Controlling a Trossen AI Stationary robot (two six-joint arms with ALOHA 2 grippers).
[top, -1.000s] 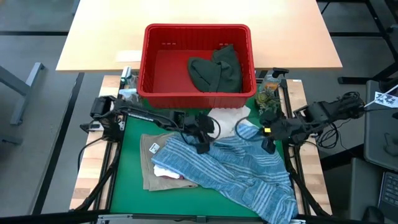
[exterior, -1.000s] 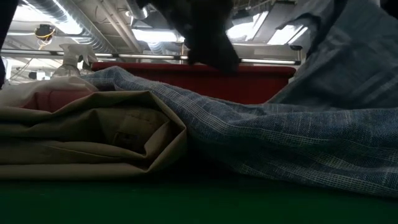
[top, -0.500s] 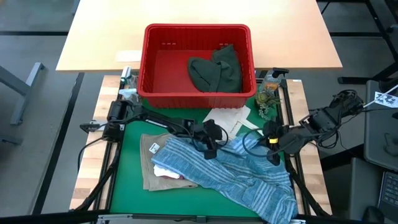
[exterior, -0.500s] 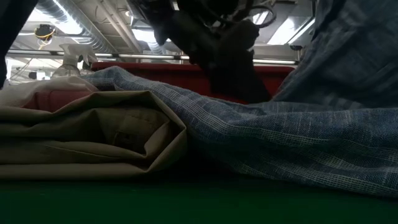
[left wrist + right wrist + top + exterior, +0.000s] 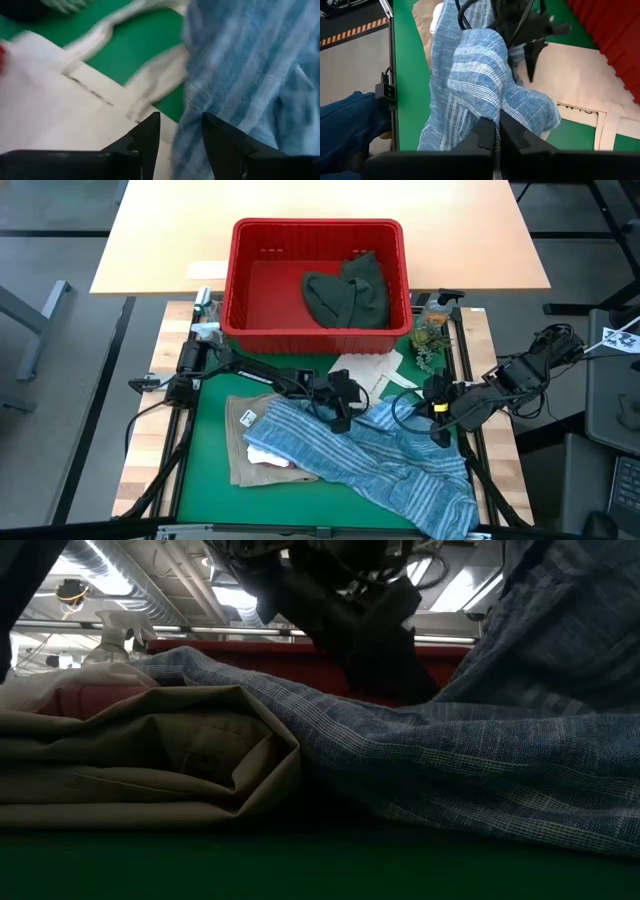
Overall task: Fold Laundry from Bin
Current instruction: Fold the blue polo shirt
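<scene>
The striped shirt is lying rumpled across the green mat in front of the bin, partly covering the folded tan garment and a white cloth. The right tool is clenched on a bunched fold of the shirt at its right edge, lifting it clear of the mat. The left tool is hovering released at the shirt's upper edge, over the flat tote, holding nothing.

The shirt is looking light, thin and limp; it is likely sagging wherever it is unsupported, so a hem corner or shoulder seam seems a better hold than mid-cloth. The weave looks grippy, not slippery.

Room is tight: the bin wall is standing just behind both tools, the tote's loop handles are lying under the left one, and the tan garment is crowding the mat's left. The open mat is at the near edge. A dark green garment is waiting in the bin.
</scene>
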